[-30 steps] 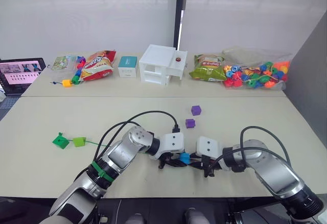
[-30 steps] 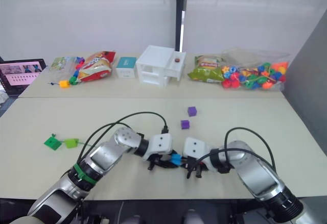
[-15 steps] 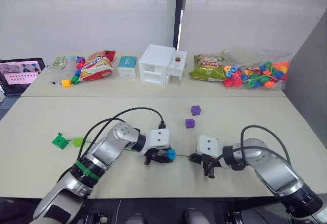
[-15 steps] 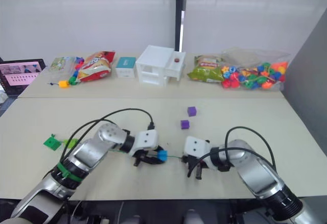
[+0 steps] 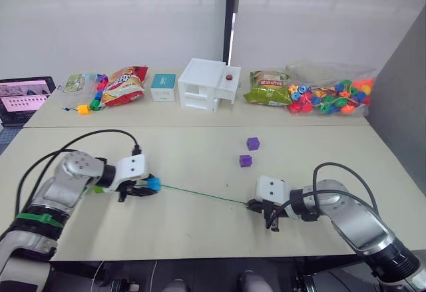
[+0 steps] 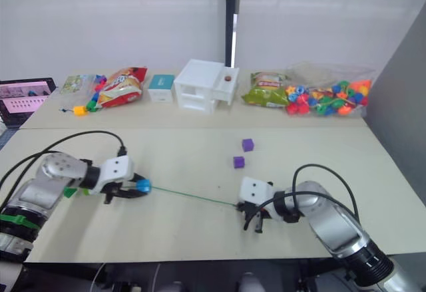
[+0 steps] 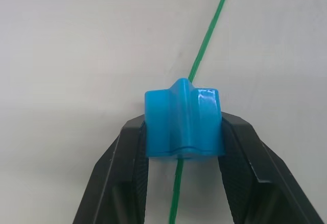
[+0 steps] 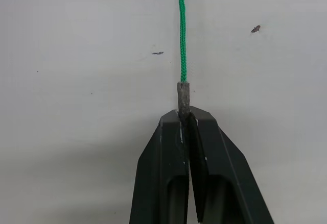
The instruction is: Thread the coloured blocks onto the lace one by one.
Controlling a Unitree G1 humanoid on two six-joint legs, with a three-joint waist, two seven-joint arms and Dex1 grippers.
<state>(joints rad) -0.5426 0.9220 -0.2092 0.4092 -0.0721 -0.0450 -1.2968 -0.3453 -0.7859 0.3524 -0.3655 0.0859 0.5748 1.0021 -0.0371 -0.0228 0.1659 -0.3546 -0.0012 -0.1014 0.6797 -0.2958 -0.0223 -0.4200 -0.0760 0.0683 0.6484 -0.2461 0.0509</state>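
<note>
The long thin green lace (image 5: pixel 200 194) runs taut across the beige counter (image 5: pixel 200 152). Right gripper (image 8: pixel 184 116), jaws clenched on its stiff grey tip (image 8: pixel 183 95), the sensible hold since the cord looks limp. Left gripper (image 7: pixel 183 132) clamps the small, light blue plastic cube (image 7: pixel 183 124); its wrist view shows the cord passing through.

Robotics test room: plain white walls, two pale tables (image 5: pixel 200 172), a laptop (image 5: pixel 25 96) at the far table's left edge.

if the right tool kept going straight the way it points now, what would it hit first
Probably the table top just ahead of its fingertips: the right tool slants down toward it, close over bare table.
</note>
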